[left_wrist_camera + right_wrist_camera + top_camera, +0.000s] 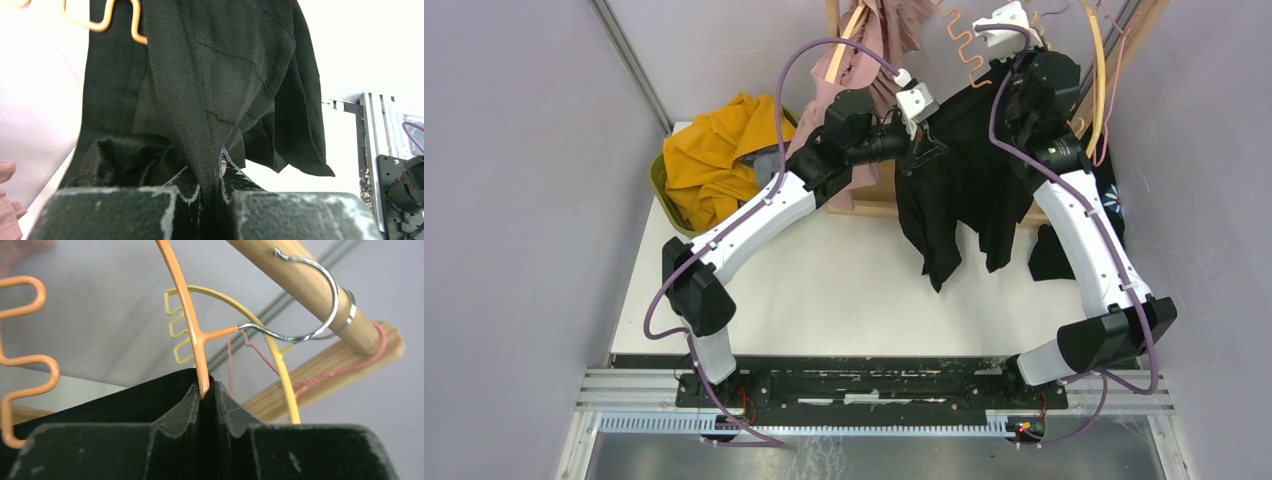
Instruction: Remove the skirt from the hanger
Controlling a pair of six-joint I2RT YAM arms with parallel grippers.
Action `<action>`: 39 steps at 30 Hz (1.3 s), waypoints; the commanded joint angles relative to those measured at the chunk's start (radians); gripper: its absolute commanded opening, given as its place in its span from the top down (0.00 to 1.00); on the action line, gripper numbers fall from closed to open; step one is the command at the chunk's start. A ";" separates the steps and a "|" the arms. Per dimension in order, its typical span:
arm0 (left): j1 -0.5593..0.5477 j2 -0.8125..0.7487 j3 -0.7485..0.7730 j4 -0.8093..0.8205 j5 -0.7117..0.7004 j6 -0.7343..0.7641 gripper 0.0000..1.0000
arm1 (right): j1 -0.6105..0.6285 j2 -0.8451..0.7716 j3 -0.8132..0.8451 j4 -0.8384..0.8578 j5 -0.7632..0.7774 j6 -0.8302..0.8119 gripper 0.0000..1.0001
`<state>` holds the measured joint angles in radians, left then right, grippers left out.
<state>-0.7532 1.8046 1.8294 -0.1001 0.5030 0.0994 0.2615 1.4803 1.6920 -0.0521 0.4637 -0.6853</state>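
The black skirt (959, 190) hangs over the back of the table from an orange wire hanger (961, 48). My left gripper (212, 172) is shut on a fold of the skirt (220, 75), with twill cloth pinched between the jaws. In the top view the left gripper (921, 143) sits at the skirt's upper left edge. My right gripper (206, 392) is shut on the orange hanger (192, 325), at the skirt's waist edge (115, 400). The hanger's chrome hook (320, 300) is off the wooden rod (305, 280).
A yellow hanger (280, 365) and a pink one (320, 380) hang on the rack. A pink garment (864, 50) hangs at the back. A green bin (662, 190) holds mustard cloth (714, 160) at back left. White table (844, 290) lies below.
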 commanded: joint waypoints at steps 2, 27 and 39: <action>0.033 -0.103 -0.012 -0.169 0.086 0.043 0.97 | -0.197 -0.035 0.116 0.290 0.320 -0.123 0.99; 0.052 -0.116 -0.046 -0.183 0.076 0.051 0.97 | -0.201 0.099 0.328 0.199 0.218 -0.028 0.99; 0.058 -0.125 -0.057 -0.216 0.049 0.072 0.97 | -0.201 0.238 0.446 0.178 0.137 -0.023 0.99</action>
<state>-0.7315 1.7947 1.8103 -0.0692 0.4717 0.1246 0.2028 1.6962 2.0186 -0.1600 0.3965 -0.5938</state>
